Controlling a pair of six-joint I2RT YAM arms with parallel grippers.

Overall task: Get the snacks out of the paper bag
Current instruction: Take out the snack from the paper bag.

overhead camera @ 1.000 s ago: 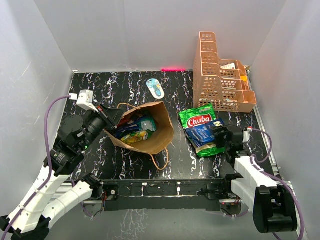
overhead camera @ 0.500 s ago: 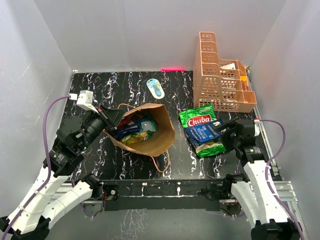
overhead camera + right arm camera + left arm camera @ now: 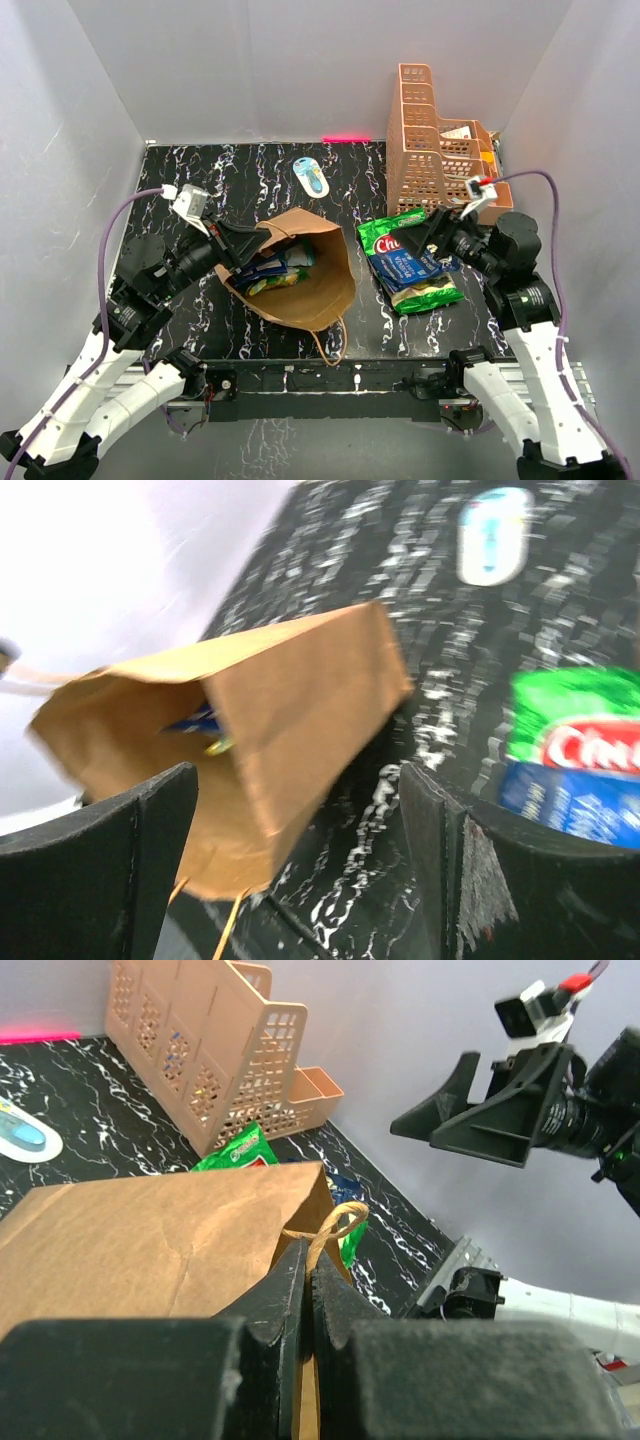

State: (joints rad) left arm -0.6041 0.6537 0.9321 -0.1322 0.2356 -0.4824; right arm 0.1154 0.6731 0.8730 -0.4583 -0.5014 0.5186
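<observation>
While left tool [image 3: 307, 1260] pinches paper bag [image 3: 150, 1235], snack pkts [image 3: 272, 272] lie inside.

Black marbled table [image 3: 200, 180] carries paper bag [image 3: 310, 285], green packet [image 3: 378, 238], orange lattice basket [image 3: 435, 160], blue-white oval object [image 3: 311, 176].

Brown paper bag [image 3: 305, 275] is on its side about mid-table, mouth gaping up and toward the front, thin handle [image 3: 330, 342] trailing out at 6. A few packets [image 3: 268, 272] sit inside, blue and yellowish. At its 3 o'clock lies the green Chuba bag [image 3: 385, 235], with a blue packet [image 3: 412, 265] on top of it.
</observation>
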